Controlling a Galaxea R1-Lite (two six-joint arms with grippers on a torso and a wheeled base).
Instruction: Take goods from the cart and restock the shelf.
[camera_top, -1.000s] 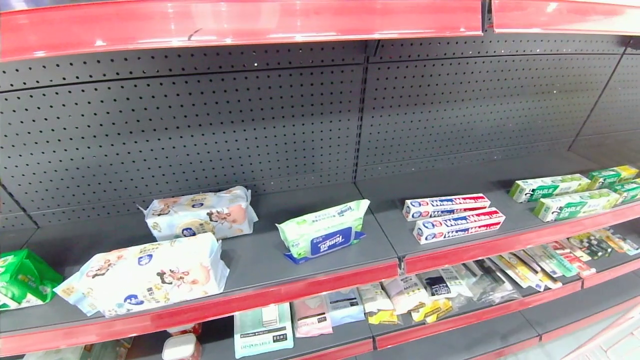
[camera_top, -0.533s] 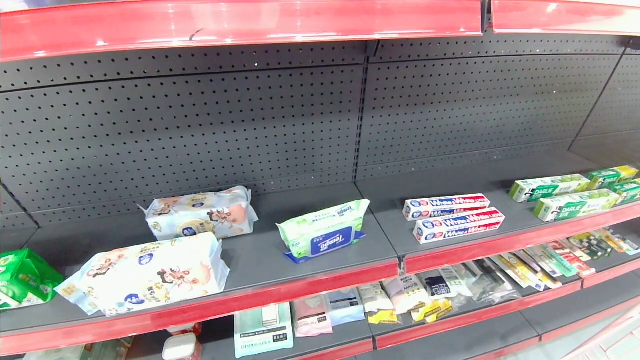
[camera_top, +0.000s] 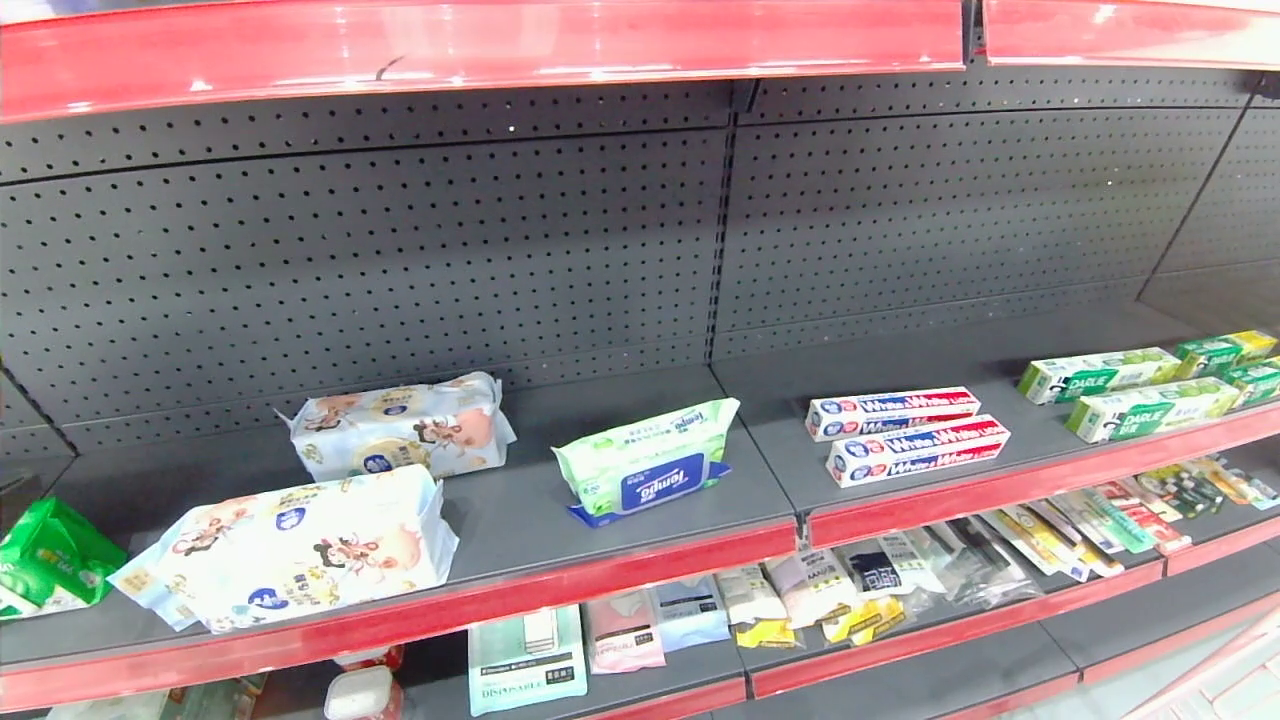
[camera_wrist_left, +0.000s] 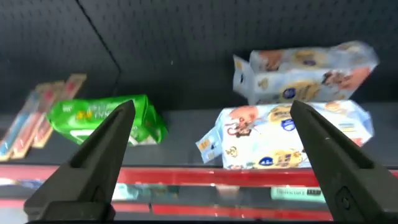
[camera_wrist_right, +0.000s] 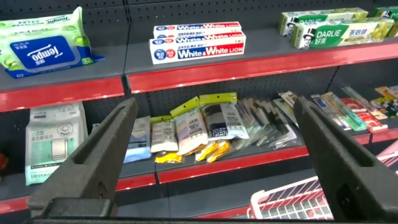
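Note:
The dark shelf (camera_top: 640, 575) with a red front lip holds two cartoon-printed wipes packs (camera_top: 300, 550), a green-and-blue wipes pack (camera_top: 645, 472), two red-and-white toothpaste boxes (camera_top: 915, 450) and green toothpaste boxes (camera_top: 1150, 395). My left gripper (camera_wrist_left: 211, 158) is open and holds nothing. It hangs in front of the shelf's left end, facing the printed packs (camera_wrist_left: 292, 134) and a green pack (camera_wrist_left: 106, 121). My right gripper (camera_wrist_right: 214, 158) is open and holds nothing too. It sits lower, before the toothpaste boxes (camera_wrist_right: 198, 45) and the shelf below, with the pink wire cart (camera_wrist_right: 298, 198) under it.
The lower shelf (camera_wrist_right: 230, 165) carries several flat hanging packets and sachets. Toothbrush packs (camera_wrist_left: 40, 115) lie left of the green pack. Another red-lipped shelf (camera_top: 480, 45) overhangs from above. Behind the goods, the middle shelf's back half is bare up to the pegboard wall (camera_top: 400, 250).

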